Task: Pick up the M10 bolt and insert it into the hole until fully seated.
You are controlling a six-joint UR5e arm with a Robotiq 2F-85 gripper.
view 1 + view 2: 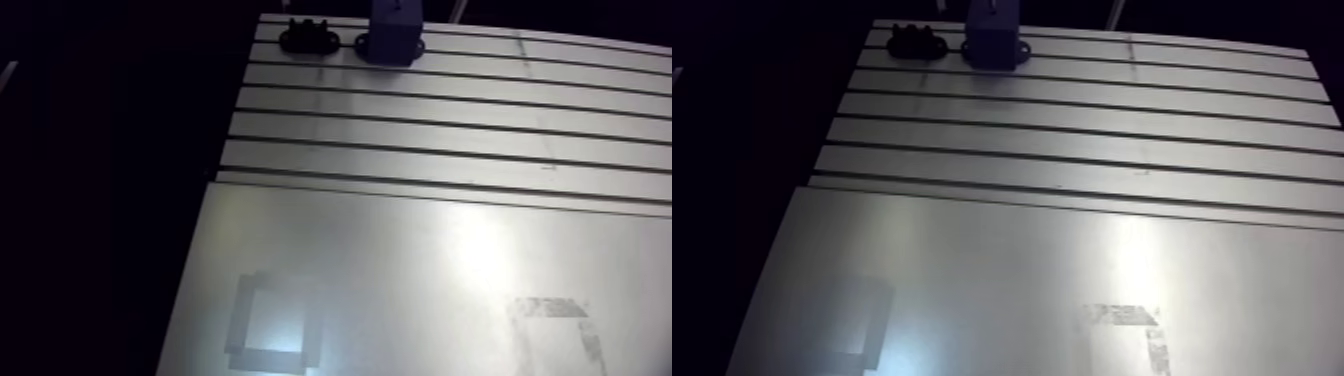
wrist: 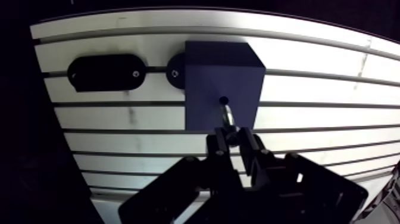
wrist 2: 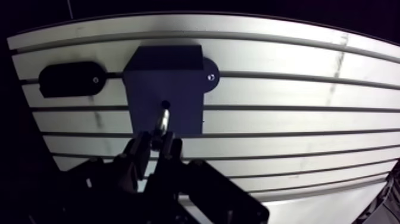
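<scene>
While at hole [image 2: 223, 100], slim silvery bolt [image 2: 228, 117].

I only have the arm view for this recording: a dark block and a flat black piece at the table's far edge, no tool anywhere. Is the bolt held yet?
Observer: Yes. In the wrist view the tool is shut on the bolt.
Operator: How far along is the insertion?
Observer: The bolt's tip is at the mouth of the hole in the blue block. Most of the shank shows outside, so it is not seated.
Operator: And the flat black piece?
Observer: The oval plate lies beside the block, with a small screw head at its end nearer the block.
</scene>
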